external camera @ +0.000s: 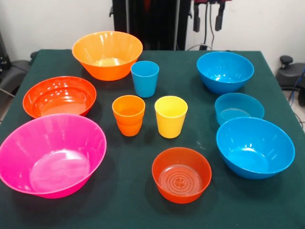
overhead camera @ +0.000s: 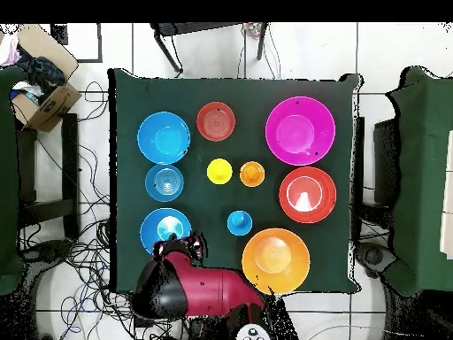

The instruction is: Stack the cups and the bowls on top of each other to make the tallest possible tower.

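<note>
On the dark green table [external camera: 200,131] three cups stand upright in the middle: blue [external camera: 145,78], orange [external camera: 128,114] and yellow [external camera: 170,116]. Around them sit the bowls, each on its own: big orange [external camera: 107,55], red-orange [external camera: 59,97], big pink [external camera: 51,155], small red-orange [external camera: 181,174], and on the right two larger blue ones [external camera: 225,71] [external camera: 255,147] with a small shallow blue one [external camera: 238,108] between. My gripper [external camera: 208,19] hangs open and empty at the top edge, behind the far blue bowl. From overhead my gripper [overhead camera: 181,246] overlaps a blue bowl [overhead camera: 164,226].
The red arm [overhead camera: 199,290] reaches in over the table's edge beside the big orange bowl [overhead camera: 275,260]. A cardboard box [overhead camera: 40,84] sits on the floor off one corner, and cables and dark chairs surround the table.
</note>
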